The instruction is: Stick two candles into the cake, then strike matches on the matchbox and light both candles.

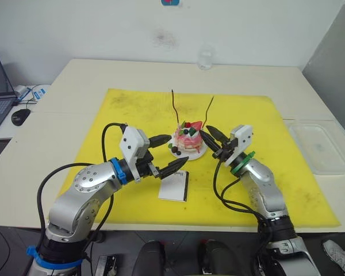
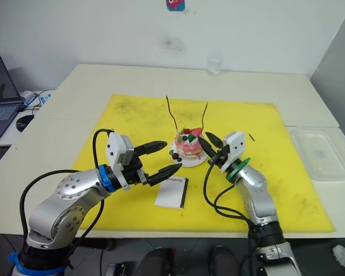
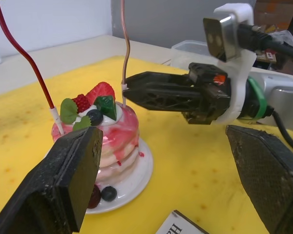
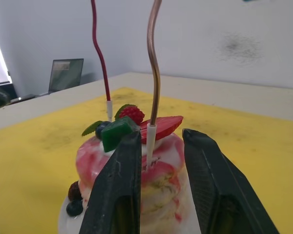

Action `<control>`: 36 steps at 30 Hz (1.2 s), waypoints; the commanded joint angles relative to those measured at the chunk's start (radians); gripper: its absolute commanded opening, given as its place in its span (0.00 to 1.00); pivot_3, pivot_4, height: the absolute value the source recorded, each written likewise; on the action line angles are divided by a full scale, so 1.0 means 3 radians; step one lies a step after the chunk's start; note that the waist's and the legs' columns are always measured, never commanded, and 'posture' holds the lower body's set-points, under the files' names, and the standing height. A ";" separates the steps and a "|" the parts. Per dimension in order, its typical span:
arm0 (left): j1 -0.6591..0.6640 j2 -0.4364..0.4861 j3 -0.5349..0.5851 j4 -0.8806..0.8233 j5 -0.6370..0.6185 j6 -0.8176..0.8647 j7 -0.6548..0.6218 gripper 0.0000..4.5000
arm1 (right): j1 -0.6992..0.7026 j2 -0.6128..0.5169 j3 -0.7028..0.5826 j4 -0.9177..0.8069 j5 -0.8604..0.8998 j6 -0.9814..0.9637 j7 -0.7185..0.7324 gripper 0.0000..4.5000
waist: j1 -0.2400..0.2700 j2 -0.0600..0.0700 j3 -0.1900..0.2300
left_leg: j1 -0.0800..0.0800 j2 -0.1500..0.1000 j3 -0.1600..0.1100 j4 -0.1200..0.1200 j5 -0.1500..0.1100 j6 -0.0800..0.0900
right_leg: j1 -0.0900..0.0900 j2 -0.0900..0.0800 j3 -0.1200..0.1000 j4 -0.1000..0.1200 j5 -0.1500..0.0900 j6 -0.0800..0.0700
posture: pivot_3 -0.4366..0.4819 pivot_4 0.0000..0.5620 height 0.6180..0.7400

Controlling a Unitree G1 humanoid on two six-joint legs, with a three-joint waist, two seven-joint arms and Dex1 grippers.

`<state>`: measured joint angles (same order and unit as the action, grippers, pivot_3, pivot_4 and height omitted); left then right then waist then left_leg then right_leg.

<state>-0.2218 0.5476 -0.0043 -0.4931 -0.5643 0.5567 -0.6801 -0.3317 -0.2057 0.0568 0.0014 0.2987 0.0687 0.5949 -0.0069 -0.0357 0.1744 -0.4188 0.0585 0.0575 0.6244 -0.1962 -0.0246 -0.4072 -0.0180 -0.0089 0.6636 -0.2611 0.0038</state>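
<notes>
A yellow mat (image 1: 247,190) covers the pale table. The cake (image 1: 190,140) sits mid-mat, both candles (image 1: 175,108) standing in it. The right gripper (image 4: 158,161), at its 3 o'clock, loosely brackets the tan candle's white base (image 4: 150,139); the left gripper (image 1: 166,154) gapes empty at 8. The candles look thin, bendy and fragile: grip low.

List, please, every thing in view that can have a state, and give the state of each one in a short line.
dark red candle: upright, stuck in the cake, unlit
tan candle: upright in the cake, unlit, its white base between the right gripper's fingers
cake: on its small plate, on the yellow mat
matchbox: flat on the mat, closed
left gripper: open, empty, beside the cake
right gripper: open around the tan candle's base
</notes>
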 commanded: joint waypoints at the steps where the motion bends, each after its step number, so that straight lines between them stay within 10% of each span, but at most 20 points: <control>1: -0.0117 0.0090 0.0077 0.0063 0.0037 -0.0134 -0.0139 1.00 | 0.0027 -0.0215 -0.0089 -0.0331 0.0173 0.0165 0.0211 0.30 | 0.0005 0.0000 0.0000 | 0.0000 0.0000 0.0000 0.0000 0.0000 0.0000 | 0.0000 0.0000 0.0000 0.0000 0.0000 0.0000 | 0.48 0.27 1.00; 9: -0.0595 0.0621 0.0054 0.0938 0.0108 0.0082 -0.0720 1.00 | 0.0163 -0.0895 -0.0135 -0.0502 0.0303 0.0619 0.0642 0.27 | 0.0014 -0.0001 0.0001 | 0.0000 0.0000 0.0000 0.0000 0.0000 0.0000 | 0.0000 0.0003 -0.0004 -0.0002 -0.0001 -0.0002 | 0.48 0.27 1.00; 14: -0.1479 0.0783 0.0119 0.1860 -0.0721 0.2367 -0.0977 1.00 | 0.0100 -0.1094 0.0182 -0.0620 0.0067 0.0507 0.0949 0.01 | 0.0004 -0.0002 0.0005 | -0.0006 0.0003 -0.0002 0.0001 0.0000 0.0000 | -0.0007 0.0025 -0.0006 0.0000 -0.0001 0.0000 | 0.48 0.27 1.00; 18: -0.1708 0.0751 -0.0028 0.2310 -0.1040 0.3408 -0.1065 1.00 | 0.0051 -0.1152 0.0451 -0.0687 -0.0151 0.0405 0.1079 0.01 | -0.0015 -0.0003 0.0005 | -0.0011 0.0005 -0.0003 0.0005 -0.0001 0.0000 | -0.0012 0.0033 -0.0011 0.0000 -0.0001 0.0003 | 0.48 0.27 1.00; 36: -0.1637 0.0897 -0.0793 0.2930 -0.2050 0.3526 -0.0499 1.00 | 0.0279 -0.1179 0.0823 -0.0708 -0.0440 0.0389 0.1232 0.01 | -0.0035 -0.0003 0.0003 | -0.0019 0.0009 -0.0008 0.0014 -0.0006 -0.0009 | -0.0018 0.0031 -0.0002 0.0010 -0.0004 0.0006 | 0.48 0.27 1.00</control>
<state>-0.7215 0.8021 -0.1939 0.3714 -1.1410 1.5888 -0.8448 -0.2519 -0.5494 0.3029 -0.1719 0.1561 0.1908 0.9431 -0.0174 -0.0368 0.1754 -0.4246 0.0611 0.0550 0.6288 -0.1979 -0.0272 -0.4124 -0.0089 -0.0095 0.6667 -0.2624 0.0057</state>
